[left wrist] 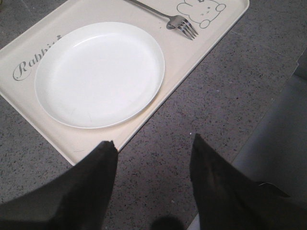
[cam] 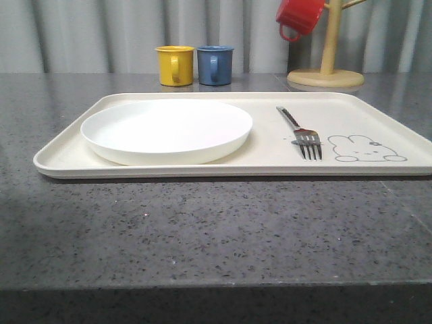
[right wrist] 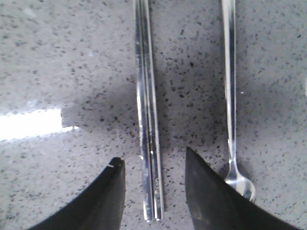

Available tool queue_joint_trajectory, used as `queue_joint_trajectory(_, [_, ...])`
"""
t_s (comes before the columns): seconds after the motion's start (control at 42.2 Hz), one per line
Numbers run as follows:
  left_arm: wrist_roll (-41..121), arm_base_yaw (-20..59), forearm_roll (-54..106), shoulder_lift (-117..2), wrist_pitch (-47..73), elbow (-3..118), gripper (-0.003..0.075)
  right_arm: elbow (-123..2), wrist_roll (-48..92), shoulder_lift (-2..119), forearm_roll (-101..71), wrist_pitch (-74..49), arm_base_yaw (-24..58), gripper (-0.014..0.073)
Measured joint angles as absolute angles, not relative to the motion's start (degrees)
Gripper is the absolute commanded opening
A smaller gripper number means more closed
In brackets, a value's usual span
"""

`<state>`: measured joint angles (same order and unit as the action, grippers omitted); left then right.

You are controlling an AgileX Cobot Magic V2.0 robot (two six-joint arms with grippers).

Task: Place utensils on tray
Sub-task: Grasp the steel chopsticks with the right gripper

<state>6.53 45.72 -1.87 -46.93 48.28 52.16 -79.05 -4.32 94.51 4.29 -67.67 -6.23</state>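
Note:
The cream tray (cam: 378, 108) lies across the table with a silver fork (cam: 301, 132) on it, beside the bunny drawing. In the left wrist view the tray (left wrist: 184, 57) and fork (left wrist: 180, 23) lie ahead of my left gripper (left wrist: 152, 146), which is open over bare tabletop just off the tray's edge. My right gripper (right wrist: 152, 160) is open, its fingers either side of the pair of silver chopsticks (right wrist: 147, 105) lying on the stone top. A silver spoon (right wrist: 231, 105) lies beside them, its bowl partly hidden by one finger.
A round white plate (cam: 166, 128) fills the tray's left half. Yellow mug (cam: 174, 65) and blue mug (cam: 214, 64) stand behind the tray. A red mug (cam: 300, 15) hangs on a wooden mug tree (cam: 327, 67) at the back right.

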Motion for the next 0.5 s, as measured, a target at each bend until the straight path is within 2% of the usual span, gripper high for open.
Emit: queue_joint_trajectory(0.497, [6.5,45.7,-1.9,-46.9,48.3,52.2,0.0355,-79.0,-1.6,99.7,1.9,-67.2,-7.1,0.0329])
